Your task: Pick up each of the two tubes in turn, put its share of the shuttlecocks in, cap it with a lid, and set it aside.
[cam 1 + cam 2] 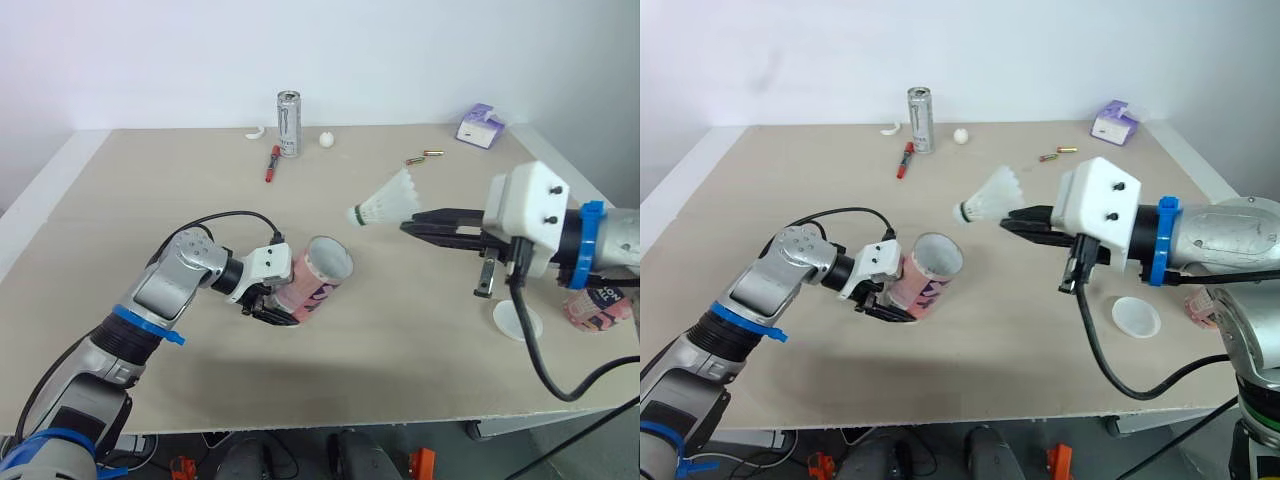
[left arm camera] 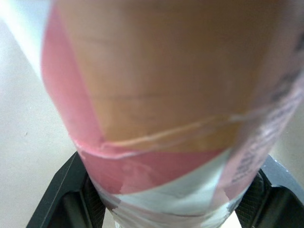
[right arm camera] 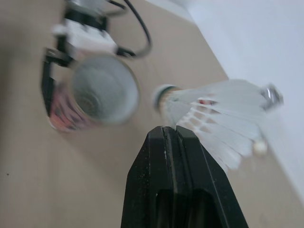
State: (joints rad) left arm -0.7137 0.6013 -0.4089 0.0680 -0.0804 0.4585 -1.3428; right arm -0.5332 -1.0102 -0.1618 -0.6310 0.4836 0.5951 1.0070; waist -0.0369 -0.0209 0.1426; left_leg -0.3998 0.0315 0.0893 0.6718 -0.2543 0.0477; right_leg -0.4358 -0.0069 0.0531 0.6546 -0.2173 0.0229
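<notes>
Lid (image 1: 517,321): white disc lying flat on the table (image 1: 150,190), near the front edge on the robot's right. It sits under your right arm and touches nothing.
Second tube (image 1: 598,305): pink with a printed label, at the far right, just beyond the lid. The right arm hides most of it, so you cannot tell whether it stands or lies.
Left gripper (image 1: 272,303): your jaws are clenched on the lower end of the pink-and-white tube (image 1: 318,280), one finger on each side. The left wrist view shows the tube wall wedged between the two black pads.
Tube in hand: tilted, closed end at the gripper, open mouth up and turned toward the robot's right. It sits left of centre over the table. The mouth is uncapped, and the right wrist view looks into a pale interior.
Right gripper (image 1: 410,225): held out above the middle of the table, pointing toward the robot's left. The jaws are pinched together on the feather skirt of the shuttlecock (image 1: 385,200).
Shuttlecock: in the air, cork end leading toward the tube. The cork is up and to the right of the tube mouth, near it but apart and outside the rim.
Far row, left to right: white curved scrap (image 1: 256,133); red pen (image 1: 271,163), lying flat; silver drink can (image 1: 289,123), upright; small white ball (image 1: 326,139); two small cylinders (image 1: 424,156), too small for you to name; purple tissue pack (image 1: 481,126). All are well apart from both grippers.
</notes>
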